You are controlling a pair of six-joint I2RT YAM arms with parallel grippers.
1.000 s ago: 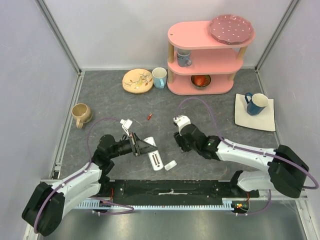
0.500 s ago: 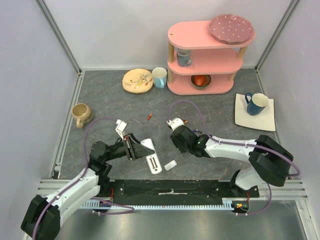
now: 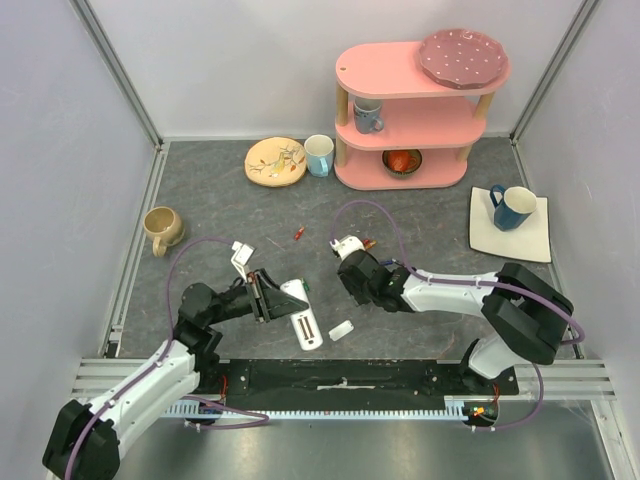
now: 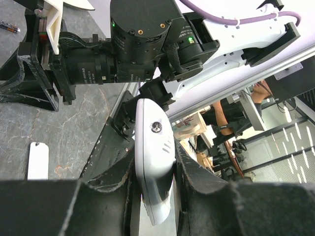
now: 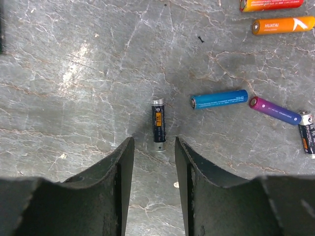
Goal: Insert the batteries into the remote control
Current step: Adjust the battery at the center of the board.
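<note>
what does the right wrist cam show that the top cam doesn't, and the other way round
Only the right wrist: a dark slim battery lying just ahead of the open right gripper, with a blue battery and a purple battery to its right. Only the top external: the left gripper holding the slim white remote control, a small white back cover, the pink shelf. Both: the grey marbled table.

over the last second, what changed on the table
The right gripper came down and now hangs open over a dark battery. The left gripper, still shut on the remote control, rose a little. The back cover and tan mug stayed put.
</note>
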